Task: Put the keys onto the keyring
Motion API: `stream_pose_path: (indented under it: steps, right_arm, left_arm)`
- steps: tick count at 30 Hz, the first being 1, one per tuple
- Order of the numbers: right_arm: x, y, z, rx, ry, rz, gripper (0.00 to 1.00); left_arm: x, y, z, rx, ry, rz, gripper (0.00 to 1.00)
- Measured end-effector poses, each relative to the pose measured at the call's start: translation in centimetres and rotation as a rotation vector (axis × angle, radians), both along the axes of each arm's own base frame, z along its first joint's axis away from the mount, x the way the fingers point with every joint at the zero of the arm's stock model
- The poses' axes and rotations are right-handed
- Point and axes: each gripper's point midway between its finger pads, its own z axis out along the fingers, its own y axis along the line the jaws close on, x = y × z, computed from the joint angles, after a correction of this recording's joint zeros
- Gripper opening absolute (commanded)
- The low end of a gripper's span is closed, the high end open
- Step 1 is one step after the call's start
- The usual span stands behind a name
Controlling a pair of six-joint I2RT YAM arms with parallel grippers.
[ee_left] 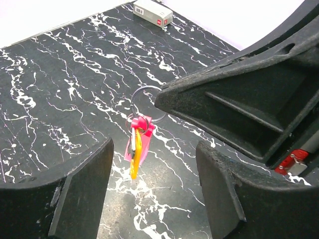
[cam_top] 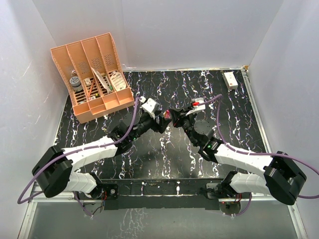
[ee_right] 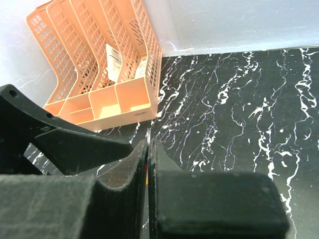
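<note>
Currently the key (ee_left: 135, 158) hangs beside the pink fob of the keyring (ee_left: 141, 133), under its metal ring and in the air above the marbled table (cam_top: 164, 154). Right gripper (ee_right: 148, 149) is clamped on the ring. Left gripper (ee_left: 155, 149) is spread wide just beside it, holding nothing. Orange desk organizer (cam_top: 99, 107) at far left: a dark cylinder in one slot, white cards in others. Small white box (cam_top: 230, 79) at far right.

No legible text anywhere. Red mark on white box (ee_left: 153, 13) at twelve o'clock in left wrist view, too blurred to read. Faint print on peach organizer (ee_right: 132, 102) front at ten o'clock in right wrist view, and on cards (ee_right: 114, 60) inside, equally unreadable.
</note>
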Motion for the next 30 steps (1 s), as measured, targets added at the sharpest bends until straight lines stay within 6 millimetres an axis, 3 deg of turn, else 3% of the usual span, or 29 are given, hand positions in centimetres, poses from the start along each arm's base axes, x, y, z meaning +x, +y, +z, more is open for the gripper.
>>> stream_pose_path:
  steps: [3,14,24,28,29,30]
  right_arm:
    - [-0.1,0.1,0.1,0.01,0.002,0.007,0.0]
    - [-0.6,-0.1,2.2,0.08,-0.03,0.018,0.0]
    - [-0.8,0.2,2.6,0.096,-0.038,0.038,0.0]
    - [-0.9,0.2,2.7,0.101,-0.035,0.041,0.0]
    - [-0.9,0.2,2.7,0.104,-0.035,0.042,0.0]
    - [-0.9,0.2,2.8,0.106,-0.036,0.043,0.0]
  left_arm:
    - [0.3,-0.2,-0.2,0.002,-0.011,0.003,0.71]
    - [1.2,0.8,-1.6,0.003,-0.075,0.065,0.74]
    - [0.6,0.7,0.3,-0.08,-0.186,0.036,0.79]
    - [0.3,0.3,0.7,-0.101,-0.218,0.005,0.76]
    - [0.3,0.1,0.7,-0.102,-0.221,-0.002,0.71]
    - [0.3,0.0,0.6,-0.103,-0.224,-0.007,0.58]
